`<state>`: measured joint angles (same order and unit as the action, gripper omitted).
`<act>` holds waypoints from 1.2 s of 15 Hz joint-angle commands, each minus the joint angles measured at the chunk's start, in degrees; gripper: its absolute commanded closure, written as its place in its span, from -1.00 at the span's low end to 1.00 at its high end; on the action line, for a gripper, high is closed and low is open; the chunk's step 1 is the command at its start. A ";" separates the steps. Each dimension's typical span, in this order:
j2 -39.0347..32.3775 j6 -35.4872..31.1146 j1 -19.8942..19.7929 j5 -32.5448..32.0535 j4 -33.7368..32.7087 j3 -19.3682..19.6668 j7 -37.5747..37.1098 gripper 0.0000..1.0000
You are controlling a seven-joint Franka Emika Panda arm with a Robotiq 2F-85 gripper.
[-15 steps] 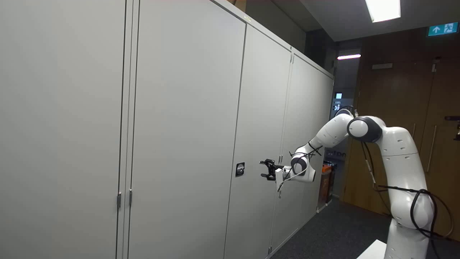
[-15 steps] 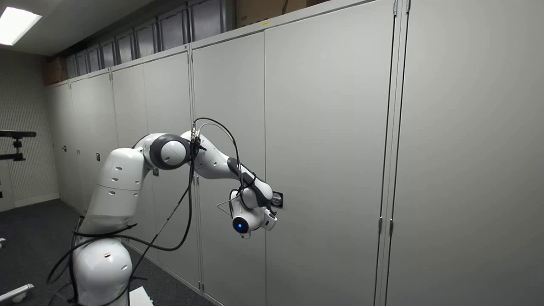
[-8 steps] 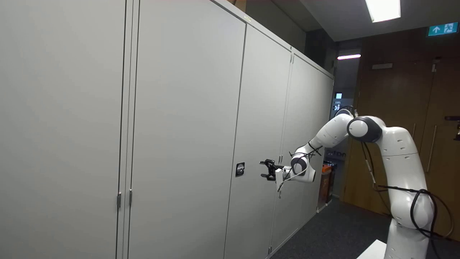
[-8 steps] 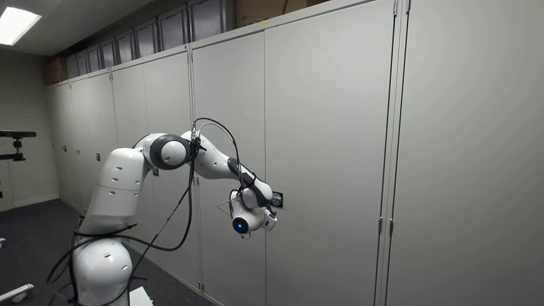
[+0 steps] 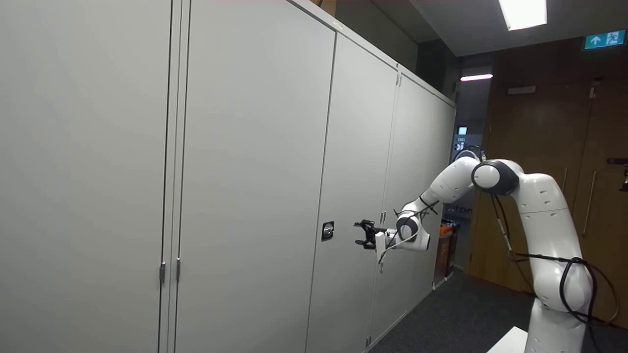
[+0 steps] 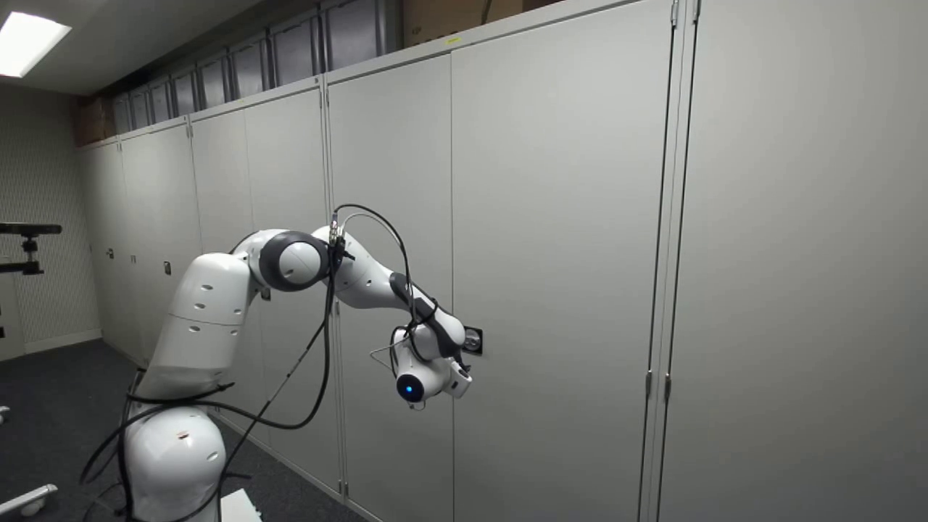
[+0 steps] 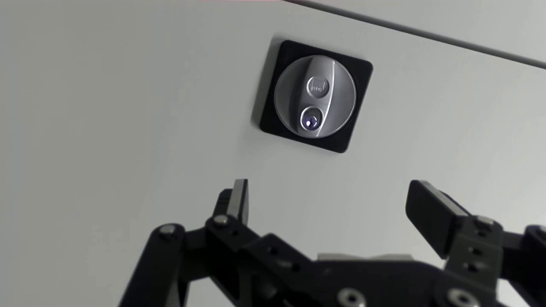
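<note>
A round silver turn knob (image 7: 315, 97) with a raised grip bar and a keyhole sits in a black square plate on a grey cabinet door. It also shows in both exterior views (image 5: 328, 231) (image 6: 473, 340), partly covered by the arm in the latter. My gripper (image 7: 329, 183) is open and empty, its black fingers wide apart. In the wrist view the knob lies above the fingertips, between them in width. In an exterior view the gripper (image 5: 357, 233) points at the door, apart from the knob. In an exterior view the wrist (image 6: 428, 373) hides most of the gripper.
Tall grey cabinets (image 5: 245, 147) form a long wall, their doors shut; a door seam (image 7: 409, 30) runs close to the knob. Grey bins (image 6: 293, 54) stand on top. An orange-lidded bin (image 5: 443, 240) stands past the cabinets. Cables (image 6: 324, 362) hang along the arm.
The arm and gripper have lowered slightly within the last half second. Before that they were still. The gripper stays open, and the knob and doors are unchanged.
</note>
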<state>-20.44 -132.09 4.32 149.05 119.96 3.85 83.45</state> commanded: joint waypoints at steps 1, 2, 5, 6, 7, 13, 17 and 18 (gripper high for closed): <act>-1.31 2.52 0.28 -0.11 -1.07 -0.43 -2.67 -1.00; -1.56 2.25 0.51 -0.10 -1.38 -0.65 -3.64 -1.00; -2.93 0.94 1.08 -0.07 -3.27 -1.36 -7.68 -1.00; -3.39 0.44 1.38 -0.07 -3.84 -1.62 -9.12 -1.00; -3.82 0.16 1.58 -0.07 -4.42 -1.80 -10.44 -1.00; -6.41 -0.56 2.87 0.00 -8.35 -1.45 -14.32 -1.00; -8.22 -0.72 -0.79 0.00 -11.26 -4.86 -11.97 -1.00; -8.73 -0.74 -1.63 0.00 -12.07 -5.59 -11.69 -1.00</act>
<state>-27.64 -131.37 5.59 149.05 111.43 0.88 70.95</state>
